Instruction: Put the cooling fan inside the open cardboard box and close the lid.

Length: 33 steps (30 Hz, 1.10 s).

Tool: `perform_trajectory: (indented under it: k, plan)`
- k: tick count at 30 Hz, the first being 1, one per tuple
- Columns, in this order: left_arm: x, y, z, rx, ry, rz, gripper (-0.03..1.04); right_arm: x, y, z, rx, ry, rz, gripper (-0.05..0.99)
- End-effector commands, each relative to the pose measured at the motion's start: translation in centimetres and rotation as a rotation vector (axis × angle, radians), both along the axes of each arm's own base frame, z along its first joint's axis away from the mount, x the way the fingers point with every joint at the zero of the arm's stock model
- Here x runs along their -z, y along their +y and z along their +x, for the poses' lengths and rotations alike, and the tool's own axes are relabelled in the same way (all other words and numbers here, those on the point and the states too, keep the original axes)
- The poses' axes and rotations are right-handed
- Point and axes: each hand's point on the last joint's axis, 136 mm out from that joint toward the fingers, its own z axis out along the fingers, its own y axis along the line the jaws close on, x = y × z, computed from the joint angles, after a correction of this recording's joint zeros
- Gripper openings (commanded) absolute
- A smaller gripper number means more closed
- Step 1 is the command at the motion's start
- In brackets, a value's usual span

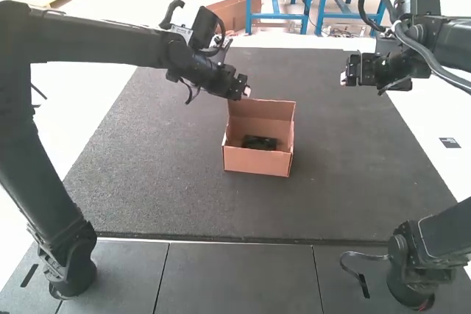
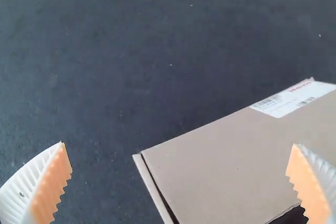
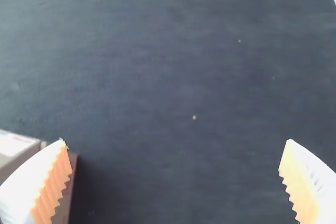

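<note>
From the high view, the fan is sitting inside the box, down on its floor, so the packing looks done and closing the lid is the step in hand. The lid is standing upright along the box's far wall. The left gripper is hovering right at the lid's top corner on the box's left side. The right gripper is hanging well off to the box's right, above the mat, touching nothing. Over to the left wrist view: the left gripper is showing its fingers spread wide and gripping nothing. A cardboard panel, most likely the lid's outer face, is lying between them with a white label near its edge; whether a pad is touching it, I cannot tell. Now the right wrist view: the right gripper is also gaping, fingers released. It is looking down on bare mat, with just a corner of the box peeking in beside one finger. The next move, as I judge it, is calling for the left gripper to get behind the lid's top edge and push it forward and down over the opening. That push will need to be gentle, because the light box could slide on the mat.
</note>
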Motion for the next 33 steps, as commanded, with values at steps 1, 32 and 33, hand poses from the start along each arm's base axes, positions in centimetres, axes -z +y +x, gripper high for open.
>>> perform_trajectory:
  k: [1,32,33]
  plan:
    - [-1.0,-1.3,-0.2,0.022,0.002,-0.017,0.97,-1.6,0.2,-0.2,-0.016,-0.04,0.04,0.91]
    - [9.9,-2.3,-4.7,0.081,0.232,0.025,0.97,0.4,1.4,-1.5,-0.065,0.039,0.079,0.91]
    - [10.1,-2.3,-4.7,0.081,0.237,0.029,0.97,0.3,1.4,-1.6,-0.065,0.039,0.079,0.91]
